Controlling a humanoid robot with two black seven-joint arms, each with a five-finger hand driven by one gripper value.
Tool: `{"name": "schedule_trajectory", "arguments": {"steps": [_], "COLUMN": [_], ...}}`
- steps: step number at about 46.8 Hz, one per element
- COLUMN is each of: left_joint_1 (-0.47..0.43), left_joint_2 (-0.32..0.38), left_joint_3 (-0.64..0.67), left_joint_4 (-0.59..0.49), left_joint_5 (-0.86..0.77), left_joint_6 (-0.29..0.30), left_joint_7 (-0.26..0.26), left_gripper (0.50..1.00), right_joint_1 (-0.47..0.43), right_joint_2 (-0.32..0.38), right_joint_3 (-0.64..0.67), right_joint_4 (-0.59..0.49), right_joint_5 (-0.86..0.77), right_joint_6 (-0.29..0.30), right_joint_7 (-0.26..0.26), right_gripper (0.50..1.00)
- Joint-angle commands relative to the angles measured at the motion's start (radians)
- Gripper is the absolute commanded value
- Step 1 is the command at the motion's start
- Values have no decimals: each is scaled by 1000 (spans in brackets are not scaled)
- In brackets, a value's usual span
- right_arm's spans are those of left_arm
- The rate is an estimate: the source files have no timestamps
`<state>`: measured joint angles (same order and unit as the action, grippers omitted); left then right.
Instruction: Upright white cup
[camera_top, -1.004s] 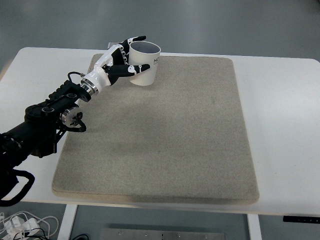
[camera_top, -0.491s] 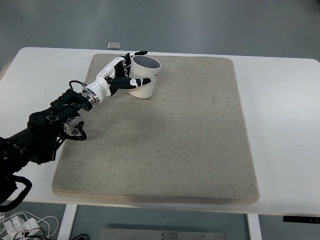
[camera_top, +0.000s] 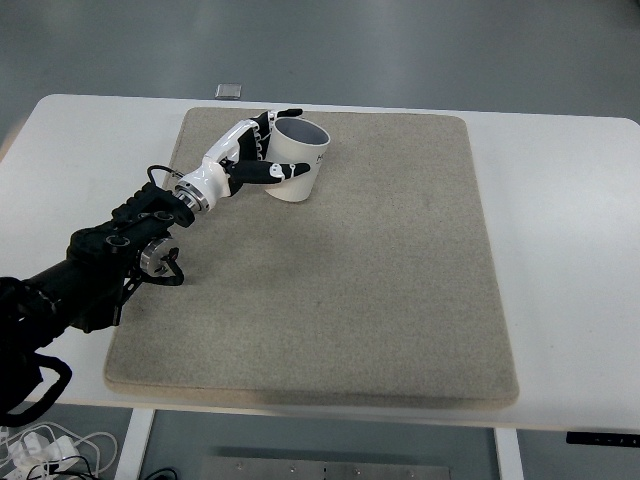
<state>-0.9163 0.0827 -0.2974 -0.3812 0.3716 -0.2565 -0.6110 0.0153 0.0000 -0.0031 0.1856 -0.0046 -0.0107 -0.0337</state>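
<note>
**Cup standing, left hand wrapped on its side**

Nearest the desk's (camera_top: 560, 200) front edge lies bare mat (camera_top: 330, 290): one beige mat, covering most of the middle of the one white desk, with nothing on its near half. The left arm (camera_top: 100, 260) enters over the front-left corner and runs diagonally up toward the back-left part of the mat. No right arm is in view, so the left is the only one within reach of the work.

Farther back, the left hand (camera_top: 245, 160) is closed around the white cup (camera_top: 300, 165). The thumb lies across the cup's front wall and the other fingers curl around its left and back side, up near the rim. The cup sits immediately to the right of the palm, touching it.

There is one cup. It is on the mat near the back-left corner, a little in from the mat's back edge. Its mouth faces up and slightly toward the right, the dark inside showing; its long axis reads as close to vertical, perhaps tipped a touch. Its base looks to be on or just at the mat, though contact cannot be confirmed.

By my reading, the righting is nearly done; what remains is settling the base flat and letting go to the left, away from the cup, without dragging it over.

Beyond the mat's back edge, a small grey object (camera_top: 229, 90) rests on the floor, well apart from the cup.
</note>
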Motion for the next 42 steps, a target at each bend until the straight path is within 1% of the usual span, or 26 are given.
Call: {"name": "schedule_trajectory", "arguments": {"steps": [1, 27, 42], "left_joint_1": [-1, -13, -52], "left_joint_2": [0, 0, 12], "left_joint_3": [-2, -2, -40], "left_joint_4": [-4, -10, -24], "left_joint_5": [0, 0, -16], "left_joint_6": [-1, -1, -13], "left_joint_7": [0, 0, 0], "left_gripper": [994, 994, 996], "right_joint_1": [0, 0, 0], "right_joint_2": [0, 0, 0], "right_joint_3": [0, 0, 0], "right_joint_4": [0, 0, 0], "right_joint_5": [0, 0, 0], "right_joint_6": [0, 0, 0], "right_joint_7": [0, 0, 0], "right_gripper": [952, 952, 952]}}
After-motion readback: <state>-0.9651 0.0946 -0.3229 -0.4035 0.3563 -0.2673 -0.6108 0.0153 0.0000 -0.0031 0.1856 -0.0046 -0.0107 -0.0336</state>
